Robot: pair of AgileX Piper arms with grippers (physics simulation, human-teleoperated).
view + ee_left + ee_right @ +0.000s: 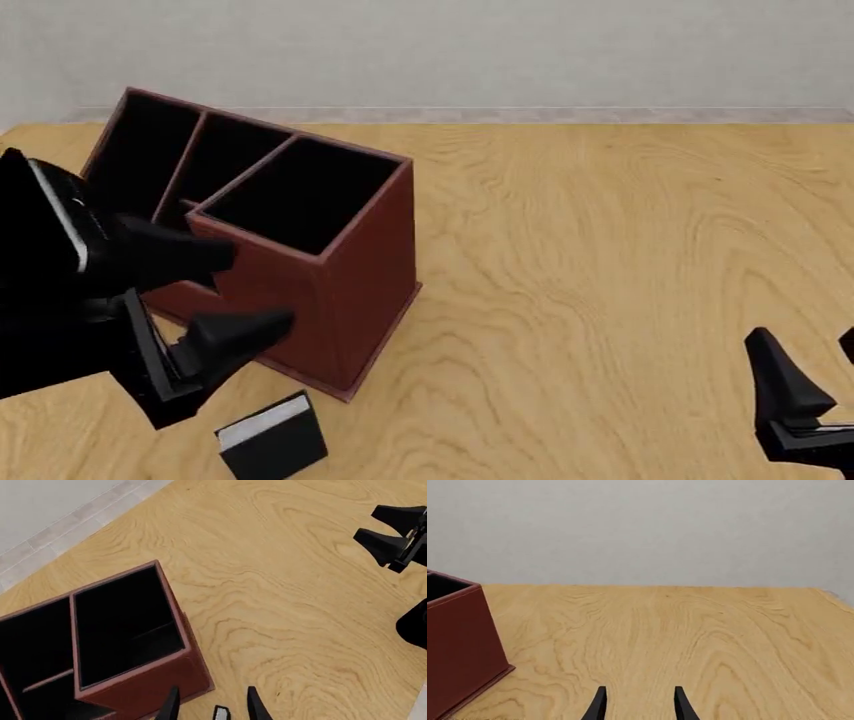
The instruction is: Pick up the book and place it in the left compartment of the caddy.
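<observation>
Fingers of your left gripper [227, 295] are standing spread in the front view, at the left of the frame, one black finger [167, 255] reaching across the caddy's near wall and the other lower, pointing toward its base; nothing is sitting between them. In the left wrist view the same two fingertips [170, 707] are showing at the bottom edge, parted, with a sliver of the book [221, 713] lying between them on the wood.

Your book [274, 438] is lying on the wooden table [601, 250] at the bottom of the front view, left of centre, its white page edges facing up and left. It is sitting just beside the caddy's front corner, apart from it, and below your left gripper.

Your caddy [360, 270] is standing upright in the upper left of the front view, turned at an angle, its taller square section nearest the frame's centre and two narrower black compartments behind it toward the upper left.

Your right gripper [814, 400] is hanging at the lower right corner, well apart from both. Its fingers are spread and empty in the right wrist view, where the tips [599, 705] are framing bare wood.
</observation>
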